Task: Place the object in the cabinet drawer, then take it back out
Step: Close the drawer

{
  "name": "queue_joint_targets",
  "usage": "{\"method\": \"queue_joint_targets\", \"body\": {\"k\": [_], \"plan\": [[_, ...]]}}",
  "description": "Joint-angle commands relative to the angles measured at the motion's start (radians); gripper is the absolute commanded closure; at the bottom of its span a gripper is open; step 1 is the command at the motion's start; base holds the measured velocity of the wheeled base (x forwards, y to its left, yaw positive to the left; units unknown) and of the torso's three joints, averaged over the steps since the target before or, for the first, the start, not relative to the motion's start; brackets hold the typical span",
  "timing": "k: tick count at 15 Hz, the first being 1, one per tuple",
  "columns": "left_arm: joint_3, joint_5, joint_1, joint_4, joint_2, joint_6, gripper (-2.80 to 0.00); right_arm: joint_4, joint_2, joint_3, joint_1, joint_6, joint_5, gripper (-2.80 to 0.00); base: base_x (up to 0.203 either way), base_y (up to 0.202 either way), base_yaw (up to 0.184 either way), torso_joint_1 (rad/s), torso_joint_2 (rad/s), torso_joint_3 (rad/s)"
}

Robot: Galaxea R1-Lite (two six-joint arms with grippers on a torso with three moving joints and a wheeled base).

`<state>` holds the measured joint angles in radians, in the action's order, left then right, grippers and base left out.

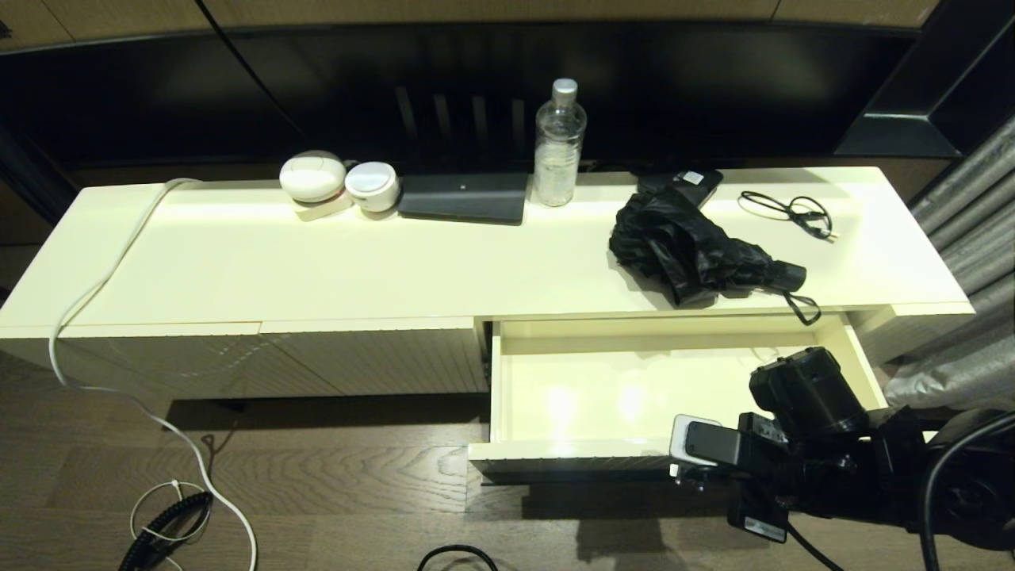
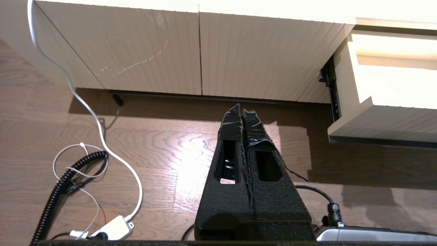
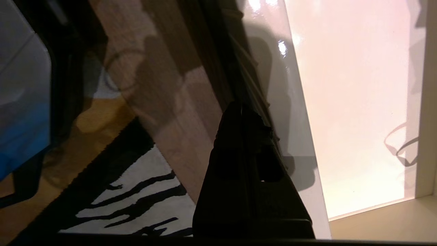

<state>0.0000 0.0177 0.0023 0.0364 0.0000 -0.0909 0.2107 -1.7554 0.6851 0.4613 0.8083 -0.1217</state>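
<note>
The black compact umbrella (image 1: 690, 250) lies on the cabinet top above the drawer, with its handle and wrist loop at the front edge. The cream cabinet drawer (image 1: 603, 396) stands pulled out with nothing inside. Its ribbed front also shows in the left wrist view (image 2: 382, 123). My right arm (image 1: 793, 428) hangs over the drawer's front right corner. In its wrist view my right gripper (image 3: 243, 107) is shut and holds nothing, its tips at the outer edge of the drawer front (image 3: 290, 119). My left gripper (image 2: 242, 109) is shut over the floor, left of the drawer, out of the head view.
On the cabinet top stand a clear bottle (image 1: 559, 143), a flat black case (image 1: 464, 197), two white round objects (image 1: 313, 176), a black box with a white sticker (image 1: 686, 181) and a thin cable coil (image 1: 789, 210). A white cord (image 1: 103, 285) drops to the floor. Grey curtain (image 1: 967, 238) hangs at right.
</note>
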Motion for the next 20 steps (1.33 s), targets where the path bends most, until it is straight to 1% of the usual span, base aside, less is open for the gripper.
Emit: {"method": "queue_joint_targets", "body": {"k": [1,5,10,14,16,20], "plan": [[0.0,0.001,-0.001,0.0,-0.002,-0.001,0.0,0.052,-0.071,-0.001,-0.001,0.004,-0.042,0.0,0.0,0.0,0.0,0.0,0.0,0.0],[0.0,0.001,0.001,0.0,-0.002,-0.001,0.0,0.135,-0.093,0.011,-0.004,0.003,-0.131,0.0,0.0,0.0,0.0,0.0,0.0,0.0],[0.0,0.001,0.001,0.0,-0.002,-0.001,0.0,0.234,-0.127,0.028,-0.004,0.002,-0.192,0.0,0.0,0.0,0.0,0.0,0.0,0.0],[0.0,0.001,0.001,0.0,-0.002,-0.001,0.0,0.264,-0.139,0.068,-0.005,0.001,-0.23,0.0,0.0,0.0,0.0,0.0,0.0,0.0],[0.0,0.001,0.001,0.0,-0.002,-0.001,0.0,0.286,-0.153,0.096,-0.008,0.0,-0.235,0.0,0.0,0.0,0.0,0.0,0.0,0.0],[0.0,0.001,0.001,0.0,-0.002,-0.001,0.0,0.32,-0.198,0.174,-0.014,-0.039,-0.268,0.0,0.0,0.0,0.0,0.0,0.0,0.0]]}}
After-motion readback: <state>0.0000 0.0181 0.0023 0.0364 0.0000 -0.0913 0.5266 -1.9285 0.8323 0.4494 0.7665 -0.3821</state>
